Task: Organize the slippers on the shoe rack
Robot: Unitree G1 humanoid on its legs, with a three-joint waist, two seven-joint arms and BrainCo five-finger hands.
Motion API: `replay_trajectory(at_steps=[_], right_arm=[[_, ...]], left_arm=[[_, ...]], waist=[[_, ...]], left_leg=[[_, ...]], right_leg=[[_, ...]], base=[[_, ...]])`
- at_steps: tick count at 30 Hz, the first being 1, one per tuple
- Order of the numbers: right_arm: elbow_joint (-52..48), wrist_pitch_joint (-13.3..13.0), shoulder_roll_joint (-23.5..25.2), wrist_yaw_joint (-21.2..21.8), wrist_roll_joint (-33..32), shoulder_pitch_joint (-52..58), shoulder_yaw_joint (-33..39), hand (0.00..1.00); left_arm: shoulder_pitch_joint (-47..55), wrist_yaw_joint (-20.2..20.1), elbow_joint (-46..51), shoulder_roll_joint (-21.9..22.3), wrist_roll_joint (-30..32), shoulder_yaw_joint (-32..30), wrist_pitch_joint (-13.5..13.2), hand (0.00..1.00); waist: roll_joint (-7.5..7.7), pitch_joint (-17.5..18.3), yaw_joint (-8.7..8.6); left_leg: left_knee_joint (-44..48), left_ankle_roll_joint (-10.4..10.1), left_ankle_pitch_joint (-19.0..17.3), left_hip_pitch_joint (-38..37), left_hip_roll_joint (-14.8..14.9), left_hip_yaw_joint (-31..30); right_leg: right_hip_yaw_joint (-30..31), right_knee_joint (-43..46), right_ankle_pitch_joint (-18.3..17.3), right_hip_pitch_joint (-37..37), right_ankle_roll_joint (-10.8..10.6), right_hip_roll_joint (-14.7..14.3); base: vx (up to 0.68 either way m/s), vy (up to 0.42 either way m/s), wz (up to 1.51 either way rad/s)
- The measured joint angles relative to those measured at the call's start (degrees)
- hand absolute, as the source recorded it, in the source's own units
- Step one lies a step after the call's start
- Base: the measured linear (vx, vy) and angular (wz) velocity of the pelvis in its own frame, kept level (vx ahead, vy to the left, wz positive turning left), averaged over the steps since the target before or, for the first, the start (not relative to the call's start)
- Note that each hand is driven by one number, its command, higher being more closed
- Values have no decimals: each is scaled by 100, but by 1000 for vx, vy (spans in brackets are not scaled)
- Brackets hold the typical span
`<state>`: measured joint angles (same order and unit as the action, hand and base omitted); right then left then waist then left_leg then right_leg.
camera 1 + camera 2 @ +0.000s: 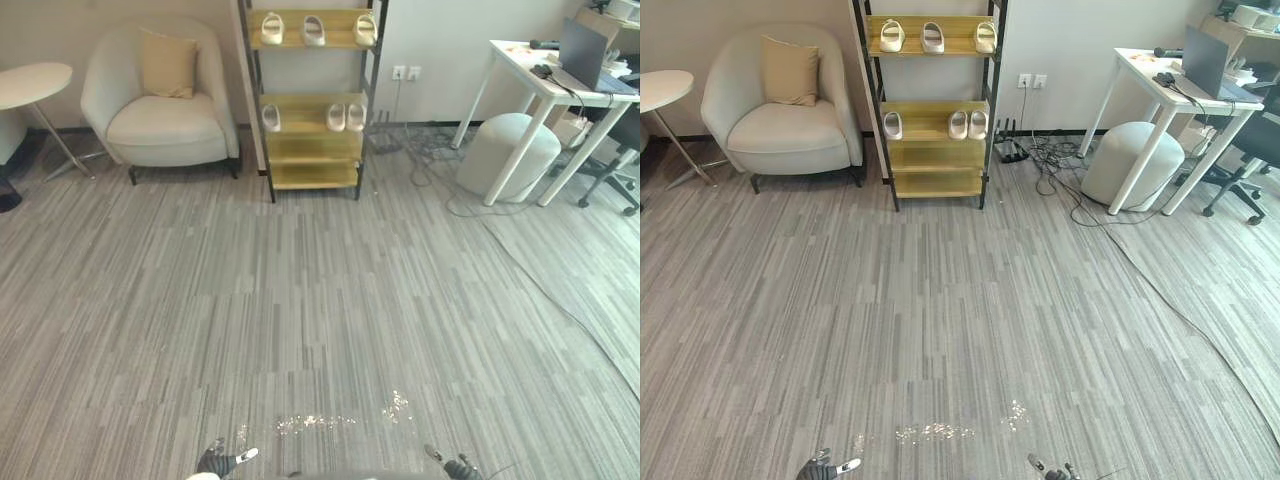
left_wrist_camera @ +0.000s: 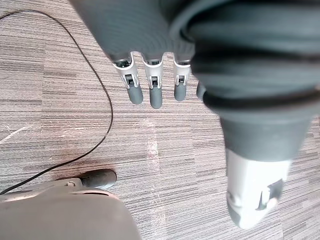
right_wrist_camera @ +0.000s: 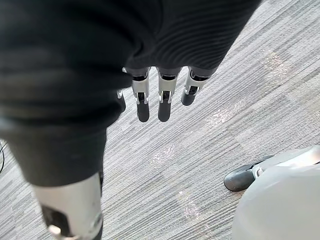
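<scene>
Shoe rack [image 1: 312, 150] — armchair [image 1: 165, 125] just beside.

robot hands: dark covers, silver fingers
left hand [image 2: 150, 40] and right hand [image 3: 165, 45] each carry a dark grey ribbed cover [image 2: 250, 75] over back and wrist; the fingers [image 2: 155, 85] are silver with rounded dark grey tips; the thumb [image 2: 252, 195] is pale silver.

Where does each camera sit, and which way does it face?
Left eye view: head camera, looking down across the floor to the shoe rack; left hand and right hand at bottom edge.
Right eye view: same scene, shifted slightly.
Left wrist view: along the open left hand, at floor.
Right wrist view: likewise, right hand.
</scene>
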<state>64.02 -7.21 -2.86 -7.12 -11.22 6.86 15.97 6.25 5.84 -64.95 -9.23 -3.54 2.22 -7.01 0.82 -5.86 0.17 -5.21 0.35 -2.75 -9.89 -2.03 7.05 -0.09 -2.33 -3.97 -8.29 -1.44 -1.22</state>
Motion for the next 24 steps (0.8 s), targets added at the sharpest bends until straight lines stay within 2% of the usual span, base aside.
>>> replay_trajectory(at_steps=[5, 24], right_arm=[[49, 1, -71, 150, 7, 1, -284, 0], [43, 87, -170, 269, 7, -18, -552, 0]], left_arm=[[-7, -97, -7, -60, 4, 113, -2, 0], [-9, -116, -5, -73, 4, 113, 6, 0]], waist=[[38, -4, 2], [57, -25, 4]], left_leg=[[-57, 25, 19, -21, -28, 0], [-56, 21, 16, -9, -28, -130]], right_leg=[[-2, -44, 2, -17, -4, 22], [-127, -132, 1, -91, -2, 28]], base=[[-18, -19, 0], [-12, -21, 3]])
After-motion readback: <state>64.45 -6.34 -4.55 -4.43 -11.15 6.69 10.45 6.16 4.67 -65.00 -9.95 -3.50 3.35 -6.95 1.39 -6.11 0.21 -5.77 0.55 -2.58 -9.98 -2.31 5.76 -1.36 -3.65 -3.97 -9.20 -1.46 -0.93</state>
